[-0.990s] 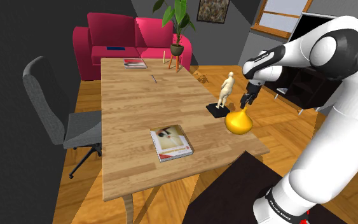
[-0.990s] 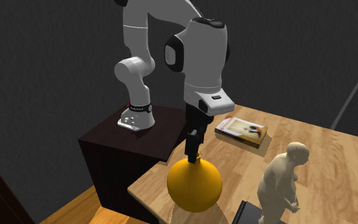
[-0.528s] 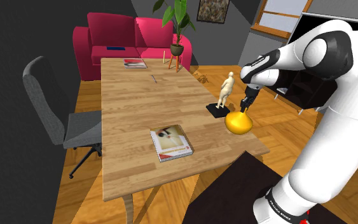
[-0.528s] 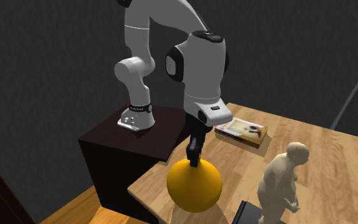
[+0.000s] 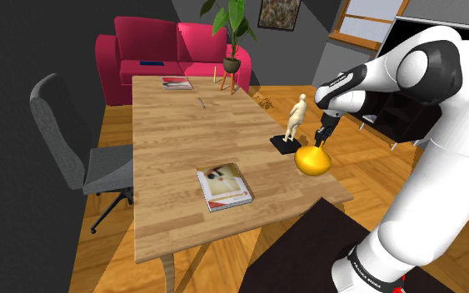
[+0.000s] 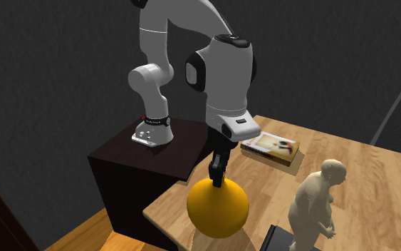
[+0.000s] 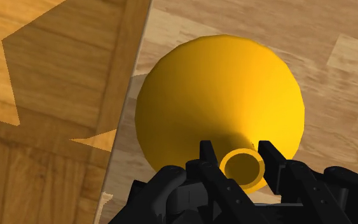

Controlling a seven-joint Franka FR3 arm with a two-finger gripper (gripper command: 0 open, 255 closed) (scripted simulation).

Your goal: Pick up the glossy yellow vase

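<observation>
My jaws clasp the thin neck of the yellow vase (image 7: 219, 95), so I should lift straight up, slowly, keeping away from the figurine (image 5: 296, 119) nearby.

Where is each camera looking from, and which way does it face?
Shoulder view: beside the stand, looking down across the table toward the sofa; white arm at its right.
Second exterior view: off the table corner, facing stand and arm; gripper over yellow vase.
Wrist view: on the hand, looking down; black fingers clasp the vase's neck.
Shared: all three show vase and gripper.
</observation>
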